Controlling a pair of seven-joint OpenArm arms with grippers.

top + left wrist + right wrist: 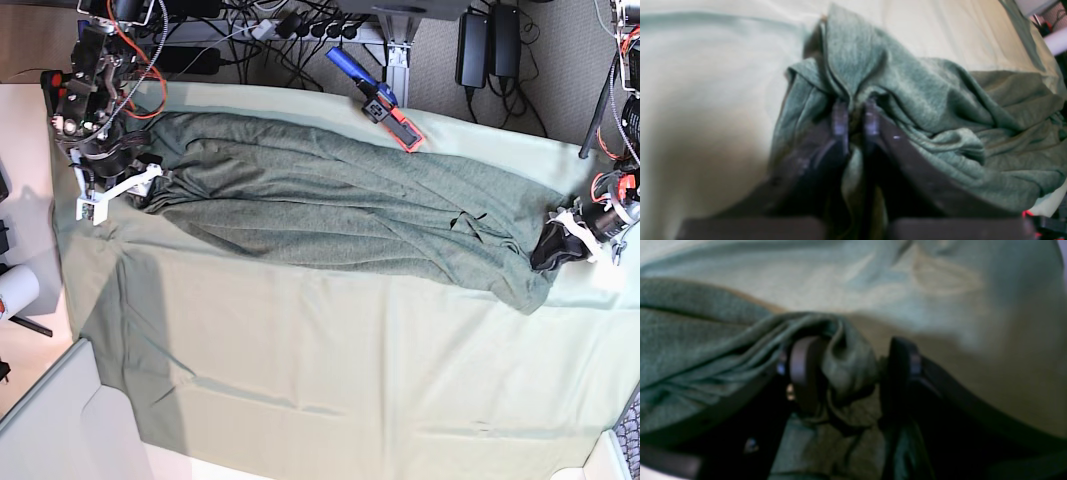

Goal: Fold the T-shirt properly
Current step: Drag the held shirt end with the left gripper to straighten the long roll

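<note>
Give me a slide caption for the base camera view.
Both grippers, left and right, pinch opposite ends of the dark T-shirt, stretched across the mint tablecloth.

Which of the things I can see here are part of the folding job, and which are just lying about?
Part of the job:
- T-shirt
- left claw, shut on the shirt
- right claw, around a bunch of the shirt

Just lying about:
- tablecloth
- blue and red tool
- cables

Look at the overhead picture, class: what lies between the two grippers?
In the base view, only the T-shirt spans the stretch from the right gripper to the left gripper, bunched lengthwise on the tablecloth; each gripper pinches one end.
</note>
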